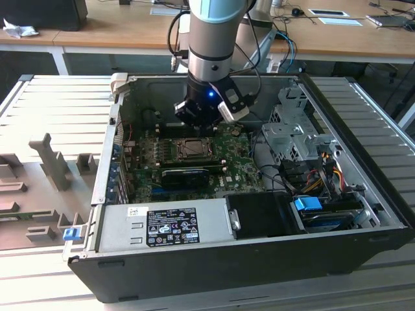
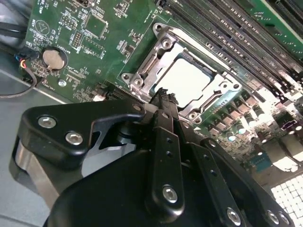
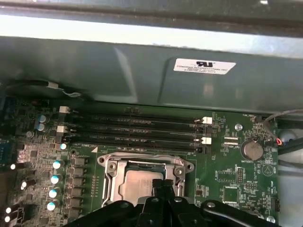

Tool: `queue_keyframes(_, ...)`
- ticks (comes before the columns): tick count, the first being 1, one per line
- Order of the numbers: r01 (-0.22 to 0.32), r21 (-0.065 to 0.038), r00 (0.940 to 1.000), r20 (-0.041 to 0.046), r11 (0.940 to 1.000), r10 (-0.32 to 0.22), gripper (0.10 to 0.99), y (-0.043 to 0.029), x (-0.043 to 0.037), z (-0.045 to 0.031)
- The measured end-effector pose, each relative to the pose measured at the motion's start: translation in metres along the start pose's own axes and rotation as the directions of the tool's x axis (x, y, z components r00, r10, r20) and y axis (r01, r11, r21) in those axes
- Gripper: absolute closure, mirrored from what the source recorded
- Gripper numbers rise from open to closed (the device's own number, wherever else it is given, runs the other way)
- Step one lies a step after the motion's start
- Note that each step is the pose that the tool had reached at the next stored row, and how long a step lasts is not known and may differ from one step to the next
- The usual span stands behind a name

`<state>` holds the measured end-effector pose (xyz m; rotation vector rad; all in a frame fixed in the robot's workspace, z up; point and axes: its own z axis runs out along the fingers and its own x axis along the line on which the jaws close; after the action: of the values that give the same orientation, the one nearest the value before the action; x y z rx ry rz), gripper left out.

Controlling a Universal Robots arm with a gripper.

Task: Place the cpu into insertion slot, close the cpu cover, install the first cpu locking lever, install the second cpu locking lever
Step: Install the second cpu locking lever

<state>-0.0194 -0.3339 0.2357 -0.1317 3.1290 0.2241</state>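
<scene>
The cpu lies flat in the insertion slot, its pale silver top showing through the window of the cpu cover. The cover rests down around the chip. My gripper is shut with nothing between its black fingers, and its tips hover at the socket's edge close to the chip. In the first wrist view the cpu sits inside the cover frame, with the gripper just in front of it. The exterior view has the gripper right above the insertion slot.
The green motherboard lies in an open computer case. Long black memory slots run beside the socket. A black expansion card sits next to the socket and a power supply beyond it. A coin battery and cables are nearby.
</scene>
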Motion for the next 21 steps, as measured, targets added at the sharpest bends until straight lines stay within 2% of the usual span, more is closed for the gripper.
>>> queue_keyframes(3,0.0,0.0,1.0,0.0,1.0,0.0,0.98,-0.0042,0.0004,-0.0007)
queue_keyframes(5,0.0,0.0,1.0,0.0,1.0,0.0,0.98,-0.0108,0.001,-0.0016)
queue_keyframes(7,0.0,0.0,1.0,-0.0001,1.0,0.0,0.98,-0.0208,0.0018,-0.003)
queue_keyframes(8,0.0,0.0,1.0,0.0,1.0,0.0,0.98,-0.0224,0.002,-0.0037)
queue_keyframes(11,0.0,0.0,1.0,0.0,1.0,0.0,0.98,-0.0232,0.0021,-0.0121)
queue_keyframes(13,0.0,0.0,1.0,0.0,1.0,0.0,0.98,-0.0248,0.0022,-0.0124)
queue_keyframes(15,0.0,0.0,1.0,0.0,1.0,0.0,0.98,-0.0281,0.0025,-0.0129)
queue_keyframes(19,0.0,0.0,1.0,-0.0001,1.0,0.0,0.98,-0.0398,0.0036,-0.0148)
queue_keyframes(21,0.0,0.0,1.0,0.0,1.0,0.0,0.98,-0.0404,0.0038,-0.0204)
